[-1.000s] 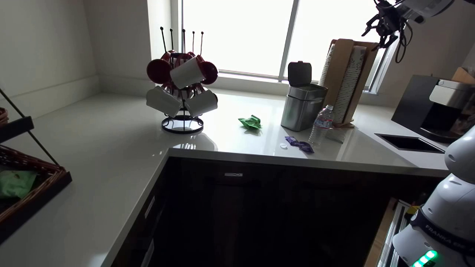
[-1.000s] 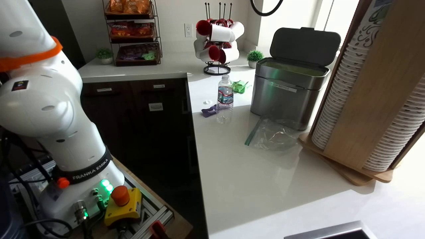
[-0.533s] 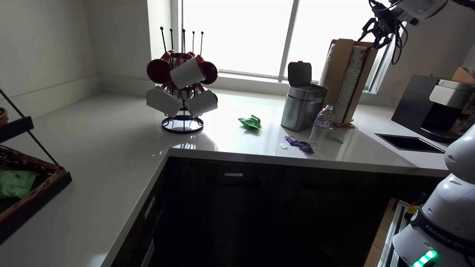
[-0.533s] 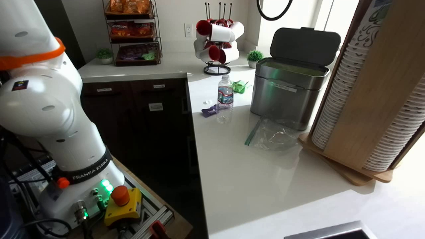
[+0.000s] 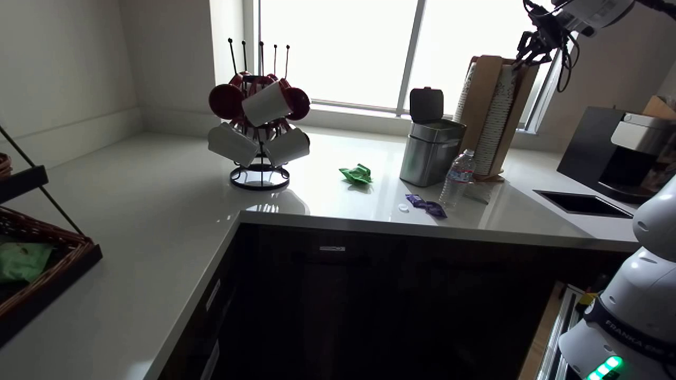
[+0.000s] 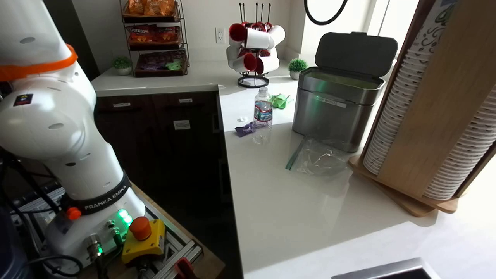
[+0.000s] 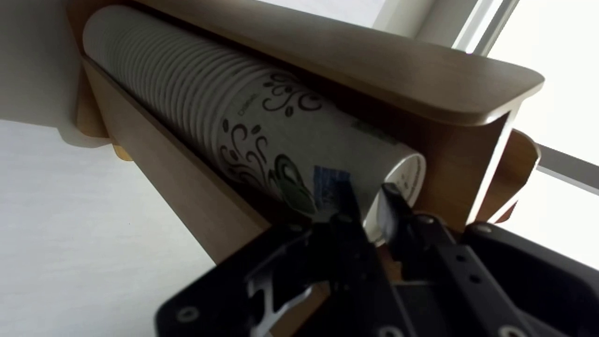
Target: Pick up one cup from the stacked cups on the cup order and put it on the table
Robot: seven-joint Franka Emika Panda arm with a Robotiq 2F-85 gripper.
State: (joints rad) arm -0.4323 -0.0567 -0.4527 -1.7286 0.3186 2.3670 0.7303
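Observation:
The top cup (image 7: 337, 140) stands upside down on a stack in the wooden cup holder (image 6: 438, 116), whitish with a coffee print. My gripper (image 7: 367, 192) is at that cup's upturned base. One finger (image 7: 352, 206) lies along the cup's outer side; the opposite finger (image 7: 399, 203) reaches over the rim into the base recess. A narrow gap shows between them with the rim in it; whether they pinch it I cannot tell. In an exterior view the gripper (image 5: 522, 62) is at the holder's top. The pale table (image 6: 286, 217) runs below.
Beside the holder stand a lidded steel canister (image 6: 337, 108), a clear bottle (image 6: 262, 116) and a plastic bag (image 6: 319, 157). A mug rack (image 5: 261, 132), green wrapper (image 5: 357, 174) and purple wrappers (image 5: 425, 206) are farther along. A coffee machine (image 5: 628, 153) stands beyond the holder.
My gripper has moved down and inward onto the top of the stack, and its fingers have drawn much closer together. The top cup has shifted and tilted slightly.

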